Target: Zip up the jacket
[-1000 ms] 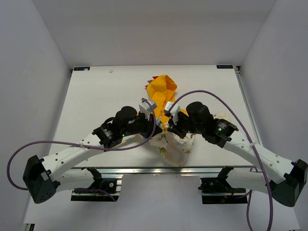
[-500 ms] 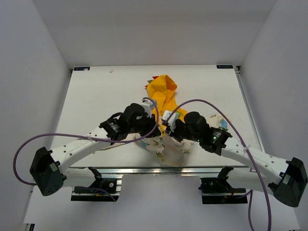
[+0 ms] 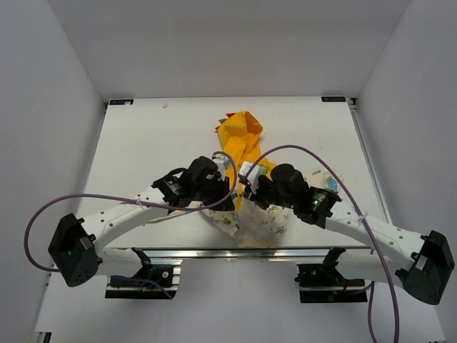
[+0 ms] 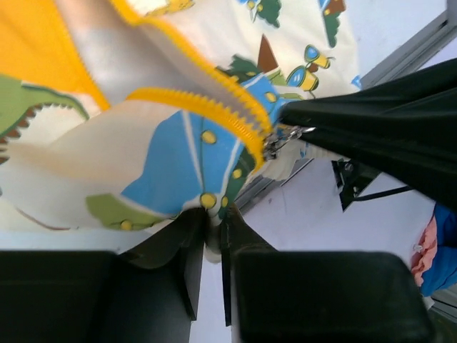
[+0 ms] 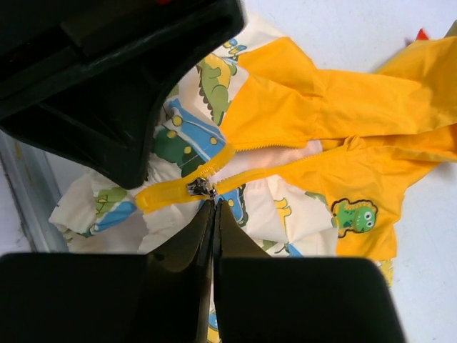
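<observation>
The jacket (image 3: 241, 136) lies mid-table, yellow hood toward the far side, cream dinosaur-print body (image 3: 268, 220) bunched near the front edge. My left gripper (image 3: 227, 202) is starting to open on the printed hem fabric (image 4: 178, 153) just beside the orange zipper strip (image 4: 207, 107). My right gripper (image 3: 245, 193) is shut on the metal pull of the zipper slider (image 5: 198, 188), which sits near the bottom of the orange strip (image 5: 168, 193). Above the slider the two zipper halves stand apart. The right gripper's black body (image 4: 371, 136) touches the slider (image 4: 275, 143) in the left wrist view.
The table's front metal rail (image 3: 228, 251) runs just below the jacket's hem. The left gripper's black body (image 5: 107, 78) fills the upper left of the right wrist view. Purple cables (image 3: 300, 151) arc over both arms.
The left gripper has moved slightly toward the front edge. The jacket's lower body has stayed nearly where it was; the hood has stayed put.
</observation>
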Tool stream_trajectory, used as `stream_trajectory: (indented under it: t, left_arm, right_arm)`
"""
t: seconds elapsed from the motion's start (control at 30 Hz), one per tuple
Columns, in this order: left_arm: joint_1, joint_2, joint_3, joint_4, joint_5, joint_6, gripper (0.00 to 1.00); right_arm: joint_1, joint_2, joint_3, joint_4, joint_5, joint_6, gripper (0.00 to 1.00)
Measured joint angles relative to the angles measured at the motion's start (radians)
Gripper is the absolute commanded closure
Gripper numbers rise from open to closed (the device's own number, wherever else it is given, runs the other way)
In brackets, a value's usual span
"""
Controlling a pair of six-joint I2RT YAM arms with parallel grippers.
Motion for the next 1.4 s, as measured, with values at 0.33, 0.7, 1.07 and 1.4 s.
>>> stream_trajectory:
  t: [0.33, 0.7, 1.07, 1.4]
  left_arm:
    - [-0.003, -0.047, 0.03, -0.065, -0.006, 0.02, 1.0]
    - [-0.002, -0.042, -0.174, -0.128, 0.127, -0.017, 1.0]
    - [0.002, -0.049, -0.253, -0.066, 0.163, -0.035, 1.0]
    - [0.019, -0.008, -0.268, 0.058, 0.126, -0.037, 0.64]
  right_arm:
    - [-0.006, 0.116, 0.142, -0.074, 0.08, 0.093, 1.0]
    - [-0.139, 0.386, 0.242, -0.066, 0.143, 0.1, 1.0]
    - [-0.325, 0.713, 0.464, 0.009, 0.059, 0.101, 1.0]
    - [-0.332, 0.974, 0.726, -0.044, -0.046, 0.102, 0.78]
